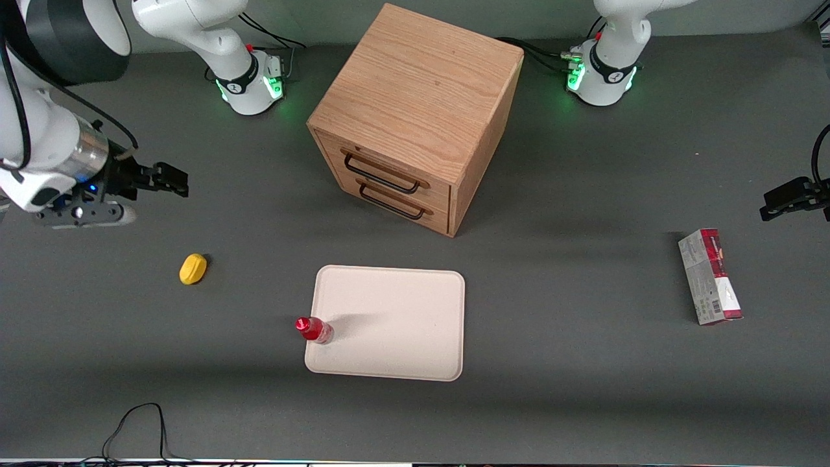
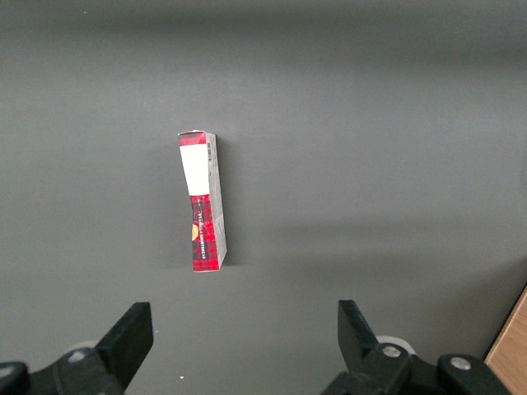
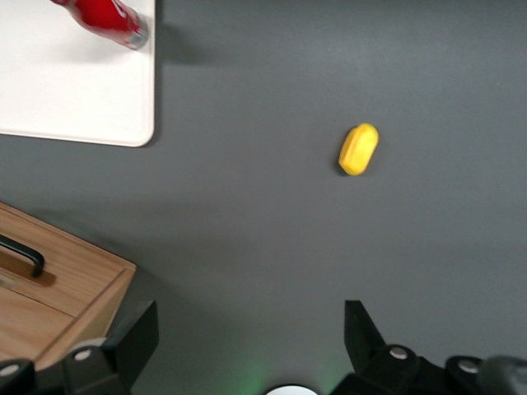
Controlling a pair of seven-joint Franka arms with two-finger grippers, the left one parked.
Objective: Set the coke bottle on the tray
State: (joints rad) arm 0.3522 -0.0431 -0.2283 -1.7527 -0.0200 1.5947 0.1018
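small red coke bottle (image 1: 314, 329) stands upright on cream rectangular tray (image 1: 395, 311) edge (placement apparently complete); black two-finger gripper (image 1: 170, 179) spread empty, well apart; next: park.

Coke bottle (image 3: 105, 20) upright on tray (image 3: 74, 90) edge; yellow lump (image 3: 359, 149) apart; claw (image 3: 247, 341) spread

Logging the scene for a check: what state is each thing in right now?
Bottle: upright on the tray's edge.
Tray: flat, bearing only the bottle.
Drawers: both shut.
Carton: lying on the table.
Pincer: open, empty, above the table.
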